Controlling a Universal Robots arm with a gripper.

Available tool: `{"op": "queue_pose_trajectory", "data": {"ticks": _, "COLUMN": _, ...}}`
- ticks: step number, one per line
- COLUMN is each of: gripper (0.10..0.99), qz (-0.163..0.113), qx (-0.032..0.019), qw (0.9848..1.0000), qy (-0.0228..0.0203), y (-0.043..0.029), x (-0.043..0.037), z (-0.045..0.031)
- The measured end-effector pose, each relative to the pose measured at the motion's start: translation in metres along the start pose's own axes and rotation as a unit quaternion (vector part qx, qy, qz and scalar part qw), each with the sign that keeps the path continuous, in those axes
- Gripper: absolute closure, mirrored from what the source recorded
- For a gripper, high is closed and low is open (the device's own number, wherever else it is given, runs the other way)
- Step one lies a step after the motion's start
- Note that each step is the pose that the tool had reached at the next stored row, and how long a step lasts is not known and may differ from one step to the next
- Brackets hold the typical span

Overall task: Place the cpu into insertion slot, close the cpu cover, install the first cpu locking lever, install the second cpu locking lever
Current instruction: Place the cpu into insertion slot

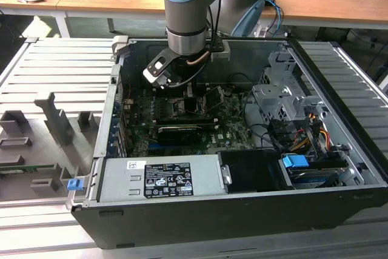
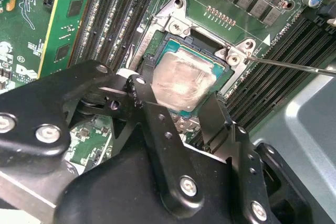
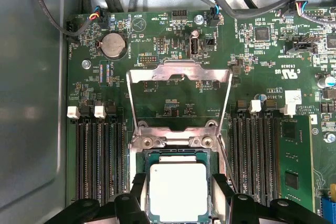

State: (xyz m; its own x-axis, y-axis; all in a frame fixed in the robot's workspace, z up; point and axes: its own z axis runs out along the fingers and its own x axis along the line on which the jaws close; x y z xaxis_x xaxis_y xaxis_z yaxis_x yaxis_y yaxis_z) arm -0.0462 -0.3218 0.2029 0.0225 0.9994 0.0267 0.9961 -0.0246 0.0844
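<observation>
The arm [image 1: 187, 10] reaches down into an open computer case [image 1: 339, 168] that lies on a ribbed grey table [image 1: 54, 65]. It comes in over the far part of the green motherboard [image 3: 173, 40], toward the exterior view's left. In both wrist views the gripper [image 2: 176, 100] is low over the insertion slot [image 3: 179, 153]. Its black fingers [image 2: 140, 90] are spread open, one on either side of the cpu [image 3: 176, 195]. The cpu lies flat, silver face up, inside the slot's frame and level with it. The cpu cover [image 3: 178, 72] is swung open on its hinge at the far edge of the slot. It stands tilted back over the board, which shows through its square window. A thin metal rod [image 2: 294, 65] sticks out sideways from one corner of the slot's rim, clear of the cover. Rows of long black memory slots [image 3: 100, 156] run along both sides of the slot.
</observation>
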Motion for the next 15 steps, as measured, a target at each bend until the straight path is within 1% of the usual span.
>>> {"op": "queue_pose_trajectory", "data": {"ticks": 3, "gripper": 0.482, "qz": 0.000, "qx": 0.0000, "qw": 1.0000, "qy": 0.0000, "y": 0.0001, "x": 0.0001, "z": -0.0007}}
{"op": "queue_pose_trajectory", "data": {"ticks": 4, "gripper": 0.482, "qz": 0.000, "qx": 0.0000, "qw": 1.0000, "qy": 0.0000, "y": 0.0003, "x": 0.0001, "z": -0.0028}}
{"op": "queue_pose_trajectory", "data": {"ticks": 5, "gripper": 0.482, "qz": 0.000, "qx": 0.0000, "qw": 1.0000, "qy": -0.0001, "y": 0.0006, "x": 0.0002, "z": -0.0071}}
{"op": "queue_pose_trajectory", "data": {"ticks": 6, "gripper": 0.494, "qz": 0.000, "qx": 0.0000, "qw": 1.0000, "qy": 0.0000, "y": 0.0007, "x": 0.0002, "z": -0.0082}}
{"op": "queue_pose_trajectory", "data": {"ticks": 7, "gripper": 0.561, "qz": 0.000, "qx": -0.0001, "qw": 1.0000, "qy": 0.0001, "y": 0.0007, "x": 0.0003, "z": -0.0084}}
{"op": "queue_pose_trajectory", "data": {"ticks": 8, "gripper": 0.686, "qz": 0.000, "qx": 0.0001, "qw": 1.0000, "qy": -0.0001, "y": 0.0008, "x": 0.0002, "z": -0.0094}}
{"op": "queue_pose_trajectory", "data": {"ticks": 9, "gripper": 0.745, "qz": 0.000, "qx": 0.0001, "qw": 1.0000, "qy": 0.0000, "y": 0.0008, "x": 0.0003, "z": -0.0099}}
{"op": "queue_pose_trajectory", "data": {"ticks": 10, "gripper": 0.745, "qz": 0.000, "qx": 0.0000, "qw": 1.0000, "qy": 0.0000, "y": 0.0009, "x": 0.0003, "z": -0.0105}}
{"op": "queue_pose_trajectory", "data": {"ticks": 13, "gripper": 0.929, "qz": 0.000, "qx": 0.0000, "qw": 1.0000, "qy": 0.0000, "y": 0.0010, "x": 0.0003, "z": -0.0115}}
{"op": "queue_pose_trajectory", "data": {"ticks": 14, "gripper": 0.929, "qz": 0.000, "qx": 0.0000, "qw": 1.0000, "qy": 0.0000, "y": 0.0010, "x": 0.0004, "z": -0.0117}}
{"op": "queue_pose_trajectory", "data": {"ticks": 15, "gripper": 0.980, "qz": 0.000, "qx": 0.0000, "qw": 1.0000, "qy": -0.0002, "y": 0.0011, "x": 0.0003, "z": -0.0122}}
